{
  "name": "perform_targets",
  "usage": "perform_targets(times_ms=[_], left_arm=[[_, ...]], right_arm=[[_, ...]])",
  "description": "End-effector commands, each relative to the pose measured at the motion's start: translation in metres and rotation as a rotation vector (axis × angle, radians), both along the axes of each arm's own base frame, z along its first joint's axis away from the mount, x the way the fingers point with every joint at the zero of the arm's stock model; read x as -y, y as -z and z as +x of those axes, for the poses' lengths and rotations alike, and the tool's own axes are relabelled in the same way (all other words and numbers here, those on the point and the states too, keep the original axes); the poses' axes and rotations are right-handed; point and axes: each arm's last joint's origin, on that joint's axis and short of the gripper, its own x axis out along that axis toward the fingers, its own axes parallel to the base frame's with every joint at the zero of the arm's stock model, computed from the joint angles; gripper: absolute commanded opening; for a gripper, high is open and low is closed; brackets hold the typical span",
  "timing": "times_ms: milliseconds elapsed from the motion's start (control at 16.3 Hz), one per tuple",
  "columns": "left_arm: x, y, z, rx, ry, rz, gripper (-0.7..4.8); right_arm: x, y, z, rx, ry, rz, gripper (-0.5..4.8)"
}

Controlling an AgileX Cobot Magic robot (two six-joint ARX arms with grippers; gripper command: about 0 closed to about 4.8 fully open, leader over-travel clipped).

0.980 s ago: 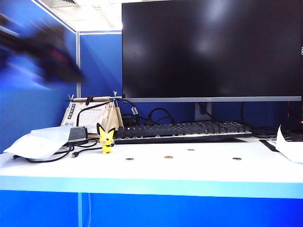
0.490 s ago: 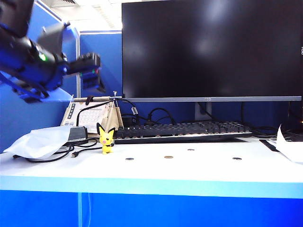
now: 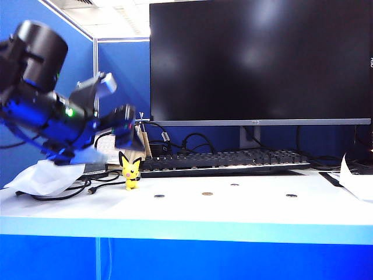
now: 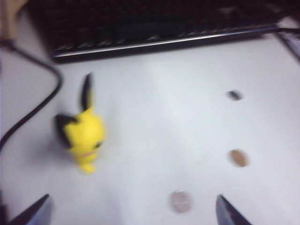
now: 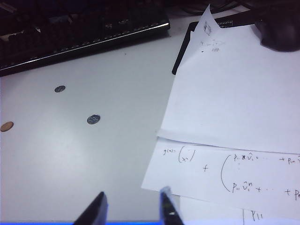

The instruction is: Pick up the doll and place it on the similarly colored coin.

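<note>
Doll [image 3: 131, 172] standing free, awaiting its pick.
Left gripper [image 4: 131, 211] is hovering wide open above it; golden coin [image 4: 238, 157] lies apart; right gripper [image 5: 131, 206] is idling open.

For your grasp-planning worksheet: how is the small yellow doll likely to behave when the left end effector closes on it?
The doll looks like rigid moulded plastic, so probably stiff and light. It stands upright on a narrow base with tall ears, so a sideways nudge may tip it. The left end effector hovers open above it.

Motion blur smears the left tool [image 3: 125, 125]; the doll [image 4: 83, 136] looks rigid.
</note>
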Motion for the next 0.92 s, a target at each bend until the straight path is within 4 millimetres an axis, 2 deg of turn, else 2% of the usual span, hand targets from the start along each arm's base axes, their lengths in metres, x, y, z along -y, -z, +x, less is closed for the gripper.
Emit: perform_targets(times_ms=[61, 306, 674, 919], left_arm=[[0.003, 0.008, 0.007, 0.013, 0.012, 0.022, 4.79], [0.004, 0.016, 0.012, 0.036, -0.013, 0.029, 4.79], [0.017, 0.009, 0.044, 0.070, -0.003, 0.050, 4.79], [0.014, 0.011, 0.050, 0.072, -0.041, 0.063, 4.79]], right_arm=[[0.000, 0.000, 0.000, -0.010, 0.001, 0.002, 1.48], [0.000, 0.000, 0.000, -0.010, 0.002, 0.002, 1.48], [0.000, 0.000, 0.000, -0.009, 0.001, 0.002, 1.48], [0.000, 0.000, 0.000, -0.010, 0.001, 0.002, 1.48]])
